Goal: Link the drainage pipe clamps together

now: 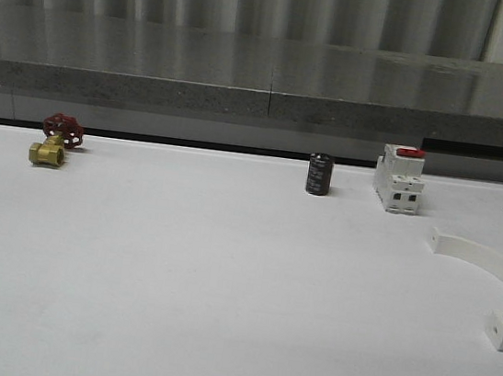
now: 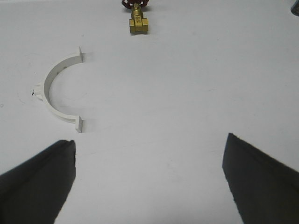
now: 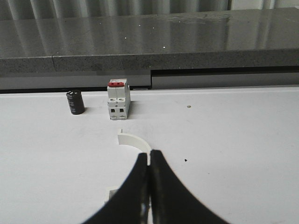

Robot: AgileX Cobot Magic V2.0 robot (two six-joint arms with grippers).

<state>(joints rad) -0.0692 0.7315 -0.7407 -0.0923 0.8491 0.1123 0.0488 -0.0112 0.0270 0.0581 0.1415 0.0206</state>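
lying flat on white table: two half-ring clamps, well apart. left gripper spread; right gripper pressed together above one clamp's arc.

The left end effector hangs above the surface with its two dark fingers spread wide apart, nothing between them. The right end effector has its fingers pressed together, tips meeting, pointing nearly level over the surface.
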